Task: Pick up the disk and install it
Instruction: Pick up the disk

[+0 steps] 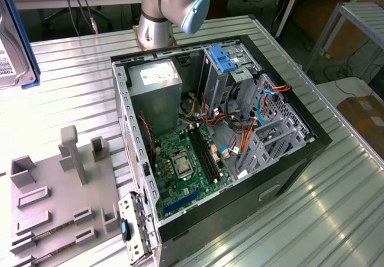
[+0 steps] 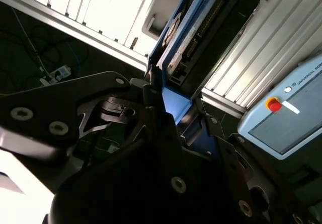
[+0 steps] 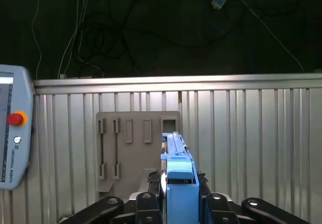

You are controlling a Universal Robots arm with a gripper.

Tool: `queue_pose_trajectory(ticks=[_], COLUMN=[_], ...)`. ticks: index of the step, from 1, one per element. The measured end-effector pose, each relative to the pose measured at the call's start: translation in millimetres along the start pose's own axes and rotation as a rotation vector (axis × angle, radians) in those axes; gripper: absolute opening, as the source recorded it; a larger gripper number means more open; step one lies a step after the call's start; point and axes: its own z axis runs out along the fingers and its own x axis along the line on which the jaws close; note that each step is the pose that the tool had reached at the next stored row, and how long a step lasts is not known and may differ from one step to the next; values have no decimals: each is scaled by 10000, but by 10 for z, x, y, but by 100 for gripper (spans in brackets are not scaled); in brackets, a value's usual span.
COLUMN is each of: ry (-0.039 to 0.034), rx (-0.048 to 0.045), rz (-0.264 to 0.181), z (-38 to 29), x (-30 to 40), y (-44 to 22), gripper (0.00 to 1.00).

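Your fingers (image 3: 152,206) are closed on the disk (image 3: 176,158), one on each flat side, so it stands edge-on with its long axis running straight out from them. In the exterior view it hangs above the table (image 1: 78,81) at the far left, well apart from the open computer case (image 1: 216,135) and its drive bay (image 1: 223,60).

Only a sliver of the disk (image 1: 13,45) enters at the exterior view's left, the rest cropped by the frame edge. The arm (image 1: 165,9) is cut off above its base joint. In the first wrist view the gripper (image 3: 178,196) clamps and hides the disk's near end, and a pendant (image 3: 12,133) is half cropped.
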Motion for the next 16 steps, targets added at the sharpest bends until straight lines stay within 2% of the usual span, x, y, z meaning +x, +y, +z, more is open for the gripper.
queue_pose_trajectory(ticks=[3,10,16], ry=[-1,-1,-1], rx=[5,6,6], rz=[1,1,0], z=[-30,-42,-41], x=[1,1,-1], y=[0,-4,-77], gripper=[37,37,37])
